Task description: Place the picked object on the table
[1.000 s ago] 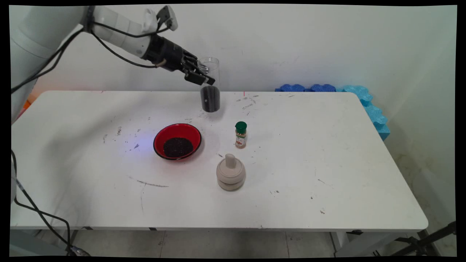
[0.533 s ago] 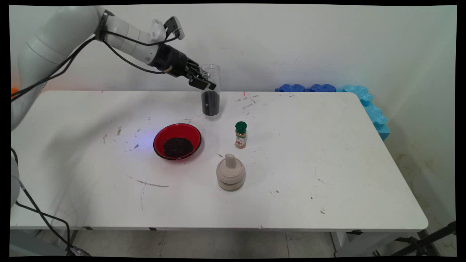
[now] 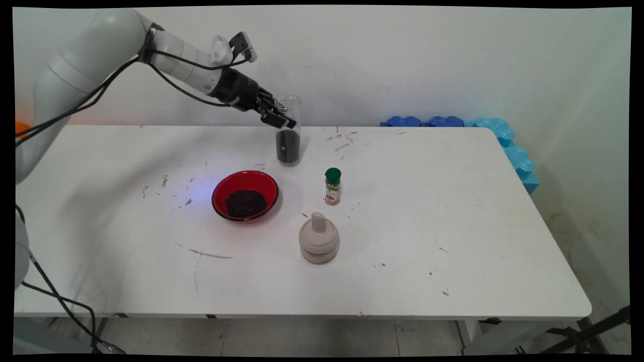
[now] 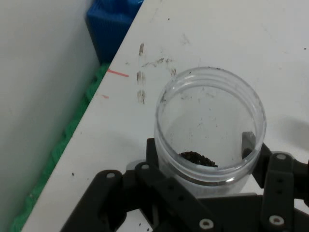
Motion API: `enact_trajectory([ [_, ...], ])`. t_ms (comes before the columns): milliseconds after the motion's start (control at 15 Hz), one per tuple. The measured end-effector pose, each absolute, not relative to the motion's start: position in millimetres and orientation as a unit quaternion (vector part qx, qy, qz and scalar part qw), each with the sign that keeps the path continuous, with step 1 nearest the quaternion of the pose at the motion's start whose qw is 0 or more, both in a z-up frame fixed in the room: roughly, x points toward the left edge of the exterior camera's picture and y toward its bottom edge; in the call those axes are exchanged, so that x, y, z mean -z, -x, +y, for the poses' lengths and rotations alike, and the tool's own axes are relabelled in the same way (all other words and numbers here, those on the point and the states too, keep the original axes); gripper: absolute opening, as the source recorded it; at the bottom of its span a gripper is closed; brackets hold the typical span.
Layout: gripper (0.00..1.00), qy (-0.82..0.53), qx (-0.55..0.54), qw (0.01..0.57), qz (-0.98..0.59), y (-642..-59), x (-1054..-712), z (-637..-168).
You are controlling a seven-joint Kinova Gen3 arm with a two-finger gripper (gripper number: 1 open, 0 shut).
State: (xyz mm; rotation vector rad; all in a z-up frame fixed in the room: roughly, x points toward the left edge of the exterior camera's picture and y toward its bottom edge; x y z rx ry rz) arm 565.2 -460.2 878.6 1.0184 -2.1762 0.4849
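My gripper (image 3: 279, 116) is shut on a clear plastic jar (image 3: 289, 129), gripping it around the upper part. The jar stands upright near the table's far edge, with dark grains filling its lower part, and its base is at or just above the tabletop. In the hand view the open mouth of the jar (image 4: 210, 125) sits between my fingers (image 4: 248, 143), with dark grains visible at the bottom. A red bowl (image 3: 245, 195) holding a heap of the same dark grains lies in front of the jar, to the left.
A small spice bottle with a green cap (image 3: 332, 186) stands right of the bowl. A beige mortar with a pestle (image 3: 318, 238) stands nearer the front. Blue foam pieces (image 3: 503, 142) line the table's far right corner. The wall runs close behind the jar.
The gripper has lowered the jar towards the table and shifted it slightly, keeping it upright. The bowl, bottle and mortar have not moved.
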Motion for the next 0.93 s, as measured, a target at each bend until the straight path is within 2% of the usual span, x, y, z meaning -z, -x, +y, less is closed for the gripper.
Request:
enact_trajectory([
  [933, 0.0, -0.396, -0.173, 0.332, -0.838, -574.0, -865.1, -459.4],
])
